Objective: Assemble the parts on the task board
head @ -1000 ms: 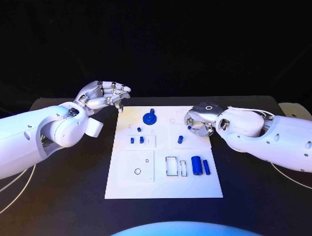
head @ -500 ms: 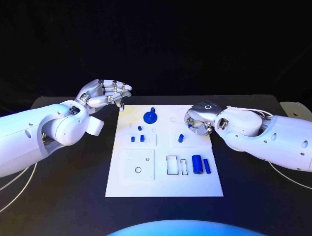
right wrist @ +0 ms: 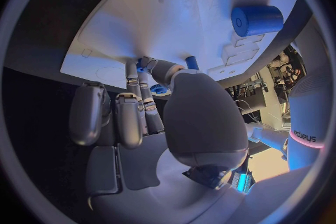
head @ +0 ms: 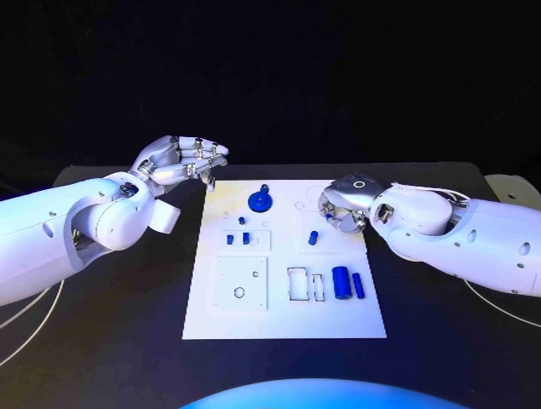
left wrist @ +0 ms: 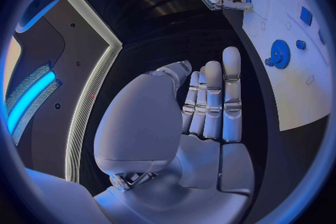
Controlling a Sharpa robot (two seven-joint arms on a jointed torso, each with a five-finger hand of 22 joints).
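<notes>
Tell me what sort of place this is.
Likely a robotics lab or demo bench: a white task board with small blue parts such as a blue gear lies on a black table, dark backdrop behind, between two white robot arms.

Right hand (head: 348,207), right of centre in the head view, covers part of the task board (head: 283,315); any held part cannot be told. The small blue pieces (head: 237,240) at centre (beside a gear) are too small to identify.

The left hand (head: 181,160) hovers off the task board's (head: 283,319) far-left corner; the right hand (head: 347,204) hangs over its right edge.
</notes>
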